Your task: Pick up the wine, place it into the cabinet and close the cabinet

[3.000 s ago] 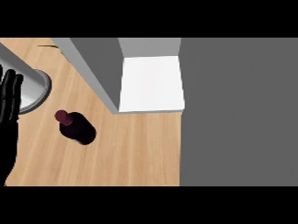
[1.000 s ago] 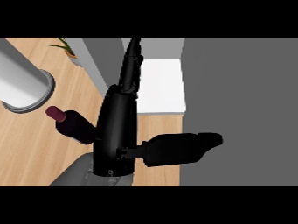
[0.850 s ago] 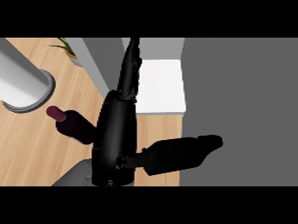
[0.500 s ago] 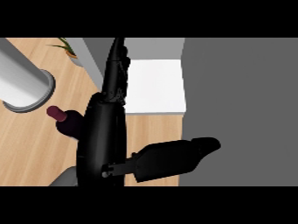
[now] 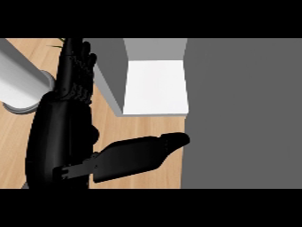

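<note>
My left hand [image 5: 61, 133] fills the left half of the head view, close under the camera. Its fingers [image 5: 75, 66] point straight away along the open cabinet's grey side wall [image 5: 110, 80], and the thumb [image 5: 140, 153] sticks out to the right over the counter. The hand is open, with nothing visibly held. It hides the wine bottle almost completely. The cabinet's white inner shelf [image 5: 154, 86] shows just right of the fingers. My right hand is not in view.
A tall white cylinder [image 5: 13, 80] stands on the wooden counter [image 5: 140, 128] at the left, right beside the hand. A broad grey cabinet surface [image 5: 251, 111] covers the right side. A green leaf tip [image 5: 61, 41] peeks out at the top.
Three seconds ago the left hand rested at the left edge. Over the last second it has slid left and further in, covering the dark wine bottle that showed beside it.
</note>
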`<state>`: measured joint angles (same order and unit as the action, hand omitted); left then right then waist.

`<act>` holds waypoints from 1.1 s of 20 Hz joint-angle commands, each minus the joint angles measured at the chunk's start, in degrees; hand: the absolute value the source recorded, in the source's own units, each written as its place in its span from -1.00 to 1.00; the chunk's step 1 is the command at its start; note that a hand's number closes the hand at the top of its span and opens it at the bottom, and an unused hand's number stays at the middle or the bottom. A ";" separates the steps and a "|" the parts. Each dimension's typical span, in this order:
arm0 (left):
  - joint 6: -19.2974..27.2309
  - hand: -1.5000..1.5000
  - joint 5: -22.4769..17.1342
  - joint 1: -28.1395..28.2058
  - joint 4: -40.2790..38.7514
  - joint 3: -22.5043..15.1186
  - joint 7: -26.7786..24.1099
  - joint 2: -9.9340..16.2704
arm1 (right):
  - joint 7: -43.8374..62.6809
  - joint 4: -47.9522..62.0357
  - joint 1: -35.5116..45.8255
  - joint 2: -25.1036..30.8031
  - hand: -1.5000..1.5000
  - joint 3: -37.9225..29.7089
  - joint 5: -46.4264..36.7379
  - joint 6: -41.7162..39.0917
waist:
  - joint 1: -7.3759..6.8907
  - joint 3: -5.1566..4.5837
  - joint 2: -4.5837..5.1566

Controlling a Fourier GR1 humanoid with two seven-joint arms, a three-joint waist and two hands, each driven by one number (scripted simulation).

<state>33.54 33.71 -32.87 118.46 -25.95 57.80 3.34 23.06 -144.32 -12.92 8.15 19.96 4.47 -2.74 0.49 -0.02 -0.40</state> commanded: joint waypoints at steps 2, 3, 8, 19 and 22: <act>-5.55 -1.00 -0.70 4.18 7.56 3.12 3.08 4.90 | 4.58 -13.07 -3.80 1.36 -1.00 1.64 0.57 0.50 | -0.28 -0.02 -0.11; -4.61 -1.00 -1.89 3.05 4.44 4.27 0.79 3.85 | 4.56 -12.72 -2.46 1.20 -1.00 -0.30 2.00 0.88 | -0.01 0.00 0.15; -5.51 -1.00 -6.55 9.08 7.64 7.35 -2.69 7.38 | 9.04 -13.07 2.21 2.45 -1.00 -2.24 2.54 2.17 | -0.33 -0.06 0.30; -5.93 -1.00 -13.00 18.02 5.58 12.58 -11.21 8.65 | 5.90 -13.47 -0.91 1.98 -1.00 1.66 0.47 2.66 | 0.22 -0.01 0.21; -6.24 -1.00 -18.77 24.66 4.60 14.38 -19.01 9.23 | 7.06 -14.22 -0.36 3.32 -1.00 -1.72 4.24 2.19 | 0.24 -0.06 0.31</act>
<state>27.63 18.93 -12.67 124.63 -13.20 44.72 12.55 24.52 -144.55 -10.12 9.29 20.74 3.86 -0.31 0.64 -0.09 -0.18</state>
